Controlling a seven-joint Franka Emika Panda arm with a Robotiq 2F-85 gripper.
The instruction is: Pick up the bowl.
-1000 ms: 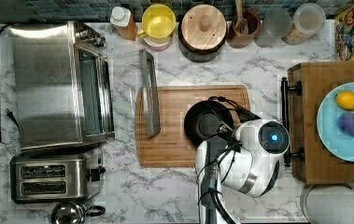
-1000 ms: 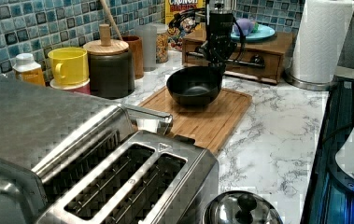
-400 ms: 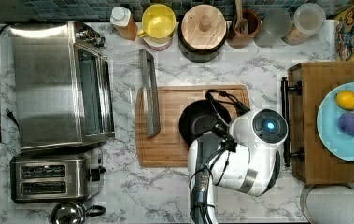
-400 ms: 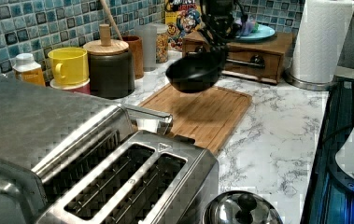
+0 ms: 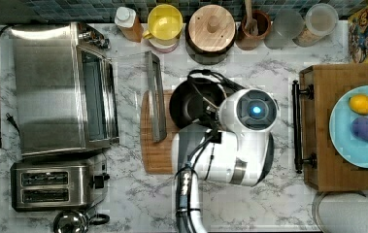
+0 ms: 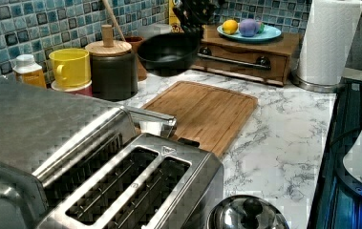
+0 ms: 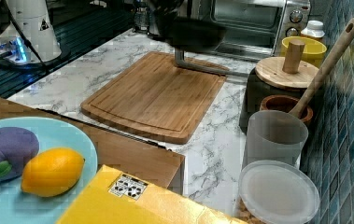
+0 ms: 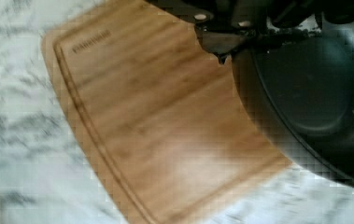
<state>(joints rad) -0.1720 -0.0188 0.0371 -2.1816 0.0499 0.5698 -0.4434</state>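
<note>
While the gripper (image 8: 230, 35) pinches the rim of the bowl (image 6: 168, 51), its fingers closed on the thin black edge, the bowl hangs in the air well above the board (image 6: 202, 111). Round, shallow and black, it has a slightly glossy inside in the wrist view. Beneath it the bamboo board is bare, grooved near its edge and rounded at the corners, lying on the white-veined marble tabletop (image 6: 283, 143). From the top view the white arm (image 5: 230, 145) covers part of the bowl; the left view shows the gap under it.
</note>
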